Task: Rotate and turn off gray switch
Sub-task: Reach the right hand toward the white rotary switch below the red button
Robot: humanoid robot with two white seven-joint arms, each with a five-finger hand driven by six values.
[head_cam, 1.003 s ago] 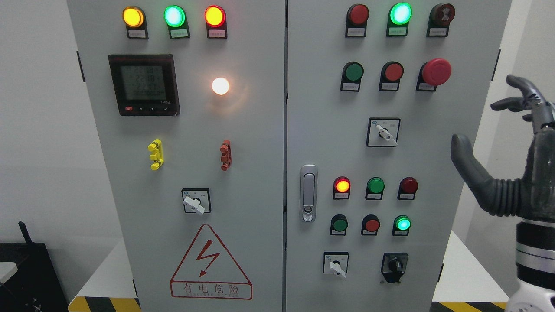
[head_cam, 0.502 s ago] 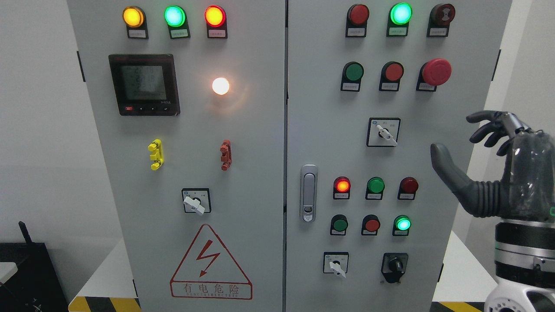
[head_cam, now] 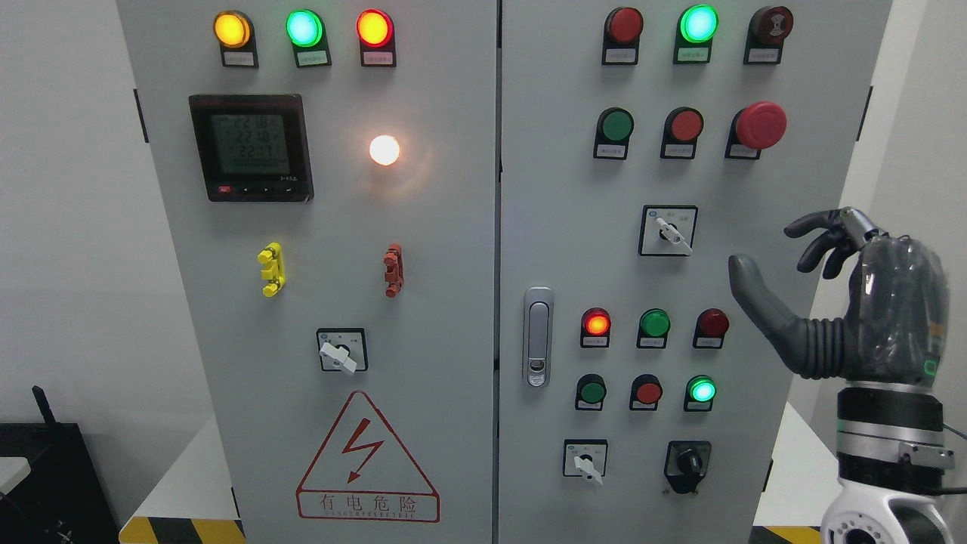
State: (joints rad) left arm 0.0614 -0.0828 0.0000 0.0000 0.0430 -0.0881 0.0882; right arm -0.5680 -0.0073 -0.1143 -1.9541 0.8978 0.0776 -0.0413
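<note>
Right hand (head_cam: 854, 302) hovers off the cabinet's (head_cam: 793, 151) right edge, thumb splayed, fingers loosely curled, holding nothing. Gray switch (head_cam: 668, 231) sits mid right door, well apart. Risk: three similar switches; hand could reach the wrong one, or slip off the thin lever.

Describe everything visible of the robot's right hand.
The right hand rises from the lower right on a silver and black wrist cuff, in front of the cabinet's right edge. It looks dark gray and rubbery, with a ribbed thumb base and a glossy back. The thumb points up and left; the fingers curl loosely at the top. It holds nothing and touches nothing, standing right of the gray switch.
</note>
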